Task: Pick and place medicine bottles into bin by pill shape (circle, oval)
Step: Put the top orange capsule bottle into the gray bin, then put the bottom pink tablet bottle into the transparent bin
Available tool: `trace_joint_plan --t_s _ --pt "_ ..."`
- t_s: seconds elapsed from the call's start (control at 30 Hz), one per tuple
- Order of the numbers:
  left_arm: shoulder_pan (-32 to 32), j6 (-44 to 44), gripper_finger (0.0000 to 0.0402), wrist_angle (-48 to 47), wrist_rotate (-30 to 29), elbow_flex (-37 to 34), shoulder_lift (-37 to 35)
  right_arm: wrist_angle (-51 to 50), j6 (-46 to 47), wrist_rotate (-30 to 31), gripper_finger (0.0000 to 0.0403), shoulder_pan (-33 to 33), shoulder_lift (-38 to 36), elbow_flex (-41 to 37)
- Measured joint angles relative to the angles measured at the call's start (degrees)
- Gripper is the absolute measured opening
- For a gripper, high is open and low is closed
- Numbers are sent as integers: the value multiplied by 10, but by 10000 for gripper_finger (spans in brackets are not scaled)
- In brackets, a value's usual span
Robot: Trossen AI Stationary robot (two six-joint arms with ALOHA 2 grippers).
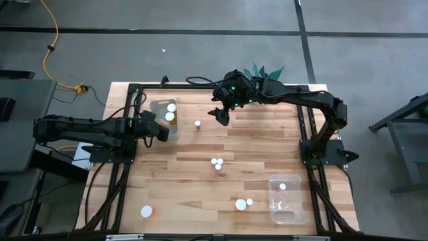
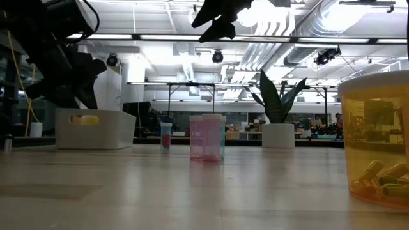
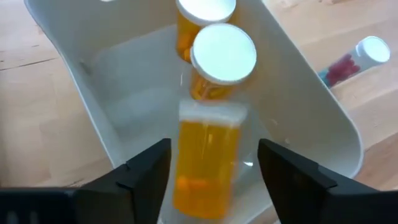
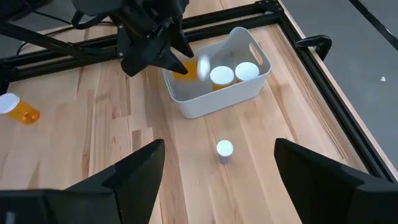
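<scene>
Bottle between left gripper fingers — over bin

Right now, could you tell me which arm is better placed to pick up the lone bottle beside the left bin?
Probably the right: its open gripper hovers near that bottle, while the left gripper is over the bin, releasing another.
</scene>
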Motion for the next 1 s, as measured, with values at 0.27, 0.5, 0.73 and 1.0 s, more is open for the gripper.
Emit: trace_joint_plan --t_s 0.27,0.5,0.73,1.0 --pt "0 48 290 -5 16 25 -17 -19 -9 0 295 0 -10 0" --pt "-2 214 294 107 10 119 -67 -125 -9 4 295 2 -54 0" --pt "-29 415 294 467 114 125 -85 -186 -9 3 295 33 -80 0" --pt "-73 420 294 545 158 99 -20 -185 11 11 295 86 -90 0"
